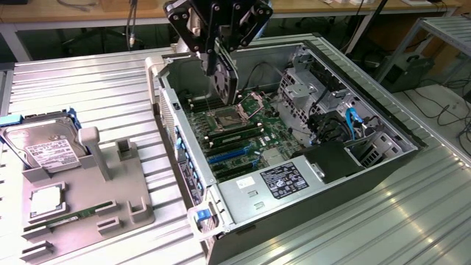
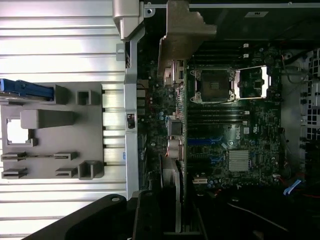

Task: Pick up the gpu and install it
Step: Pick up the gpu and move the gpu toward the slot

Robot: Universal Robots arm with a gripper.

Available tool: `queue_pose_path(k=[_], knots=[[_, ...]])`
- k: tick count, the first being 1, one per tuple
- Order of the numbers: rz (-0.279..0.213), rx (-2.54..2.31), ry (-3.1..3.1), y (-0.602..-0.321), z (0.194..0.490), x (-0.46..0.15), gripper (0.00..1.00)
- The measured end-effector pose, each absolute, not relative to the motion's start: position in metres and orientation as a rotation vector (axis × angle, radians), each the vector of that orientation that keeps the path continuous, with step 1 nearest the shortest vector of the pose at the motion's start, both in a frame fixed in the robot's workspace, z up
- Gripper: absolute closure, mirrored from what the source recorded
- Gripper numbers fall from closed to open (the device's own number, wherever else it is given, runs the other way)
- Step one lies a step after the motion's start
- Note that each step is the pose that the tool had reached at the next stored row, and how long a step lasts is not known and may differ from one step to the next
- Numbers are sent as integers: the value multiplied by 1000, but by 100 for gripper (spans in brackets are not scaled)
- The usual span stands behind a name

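Observation:
The gpu (image 1: 224,77), a dark card with a round fan, hangs upright on edge from my gripper (image 1: 217,52), which is shut on its upper part. It is held above the far end of the open computer case (image 1: 383,160), over the motherboard (image 1: 235,132) near the CPU socket (image 1: 228,118). In the wrist view the gpu (image 2: 181,125) shows edge-on, with its silver bracket at the top of the picture. My gripper (image 2: 172,215) clamps its near end. The blue expansion slots (image 1: 231,154) lie lower down on the board and nothing is in them.
On the exterior view's left a grey holder tray (image 1: 140,210) carries a hard drive (image 1: 44,146), a CPU chip (image 1: 46,200) and a green memory stick (image 1: 74,214). Inside the case sit the power supply (image 1: 272,185), drive cage and loose cables (image 1: 349,124).

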State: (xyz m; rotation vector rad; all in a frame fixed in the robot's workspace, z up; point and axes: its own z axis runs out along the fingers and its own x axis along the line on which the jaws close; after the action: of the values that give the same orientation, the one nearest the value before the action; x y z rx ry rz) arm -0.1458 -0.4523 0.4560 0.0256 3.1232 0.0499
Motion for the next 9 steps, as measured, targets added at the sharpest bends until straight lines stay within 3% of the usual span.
queue_pose_path(k=[9], knots=[[50, 26, 3123, -452, 456, -132, 72]])
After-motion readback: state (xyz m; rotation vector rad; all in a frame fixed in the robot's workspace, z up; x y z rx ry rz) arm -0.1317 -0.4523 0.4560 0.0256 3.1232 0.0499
